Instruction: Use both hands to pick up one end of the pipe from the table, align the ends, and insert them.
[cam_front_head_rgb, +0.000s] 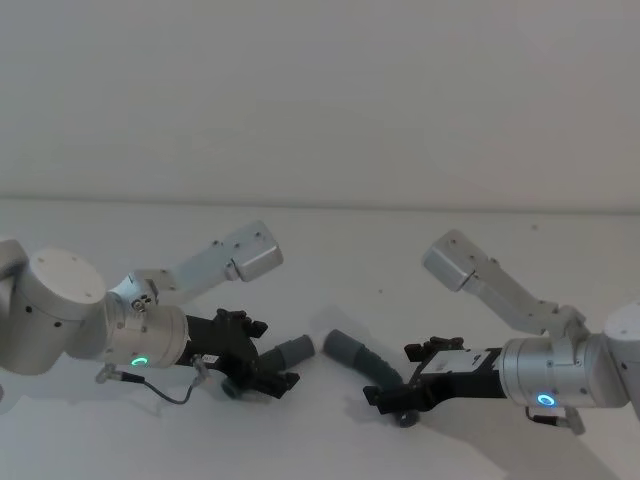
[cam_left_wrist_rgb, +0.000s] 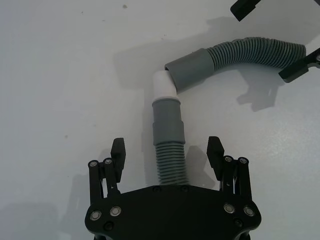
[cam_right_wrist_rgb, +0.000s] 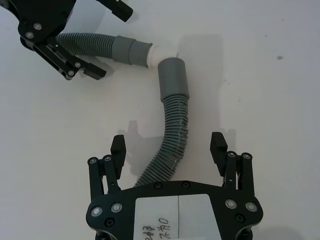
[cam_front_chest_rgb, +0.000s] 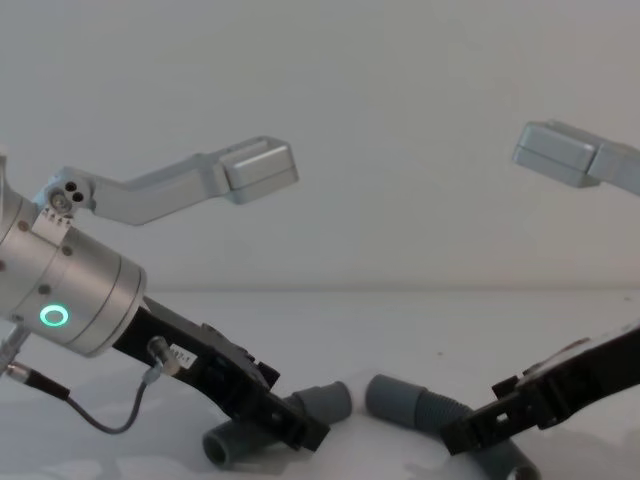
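Left wrist view: the left gripper (cam_left_wrist_rgb: 166, 149) is low over the white counter (cam_left_wrist_rgb: 60, 75), and its fingers (cam_left_wrist_rgb: 118, 150) are spread wide on either side of the ribbed body of the left hose piece (cam_left_wrist_rgb: 170, 162) without touching it. This piece ends in a stepped grey cuff (cam_left_wrist_rgb: 167, 120) tipped with a white spigot (cam_left_wrist_rgb: 164, 84).

Right wrist view: the right gripper (cam_right_wrist_rgb: 167, 145) is set the same way, with its fingers released and standing apart on either side of the ribbed curve of the right hose piece (cam_right_wrist_rgb: 172, 132). That piece ends in a smooth grey cuff (cam_right_wrist_rgb: 173, 77).

Position of the work: both hose pieces appear to lie on the counter between the two grippers, near the middle of the head view. The two end fittings meet at an angle, with the white spigot just beside the rim of the smooth grey cuff.

Progress: judged early. Both grippers are placed for a grasp, but neither has closed. The following steps are left:
1. Close each gripper on its hose piece.
2. Lift both pieces.
3. Bring the spigot and the cuff onto one line.
4. Push the spigot in.

Receptacle: the only receiving part is the mouth of the smooth grey cuff. The spigot sits outside it, so the joint is not made.
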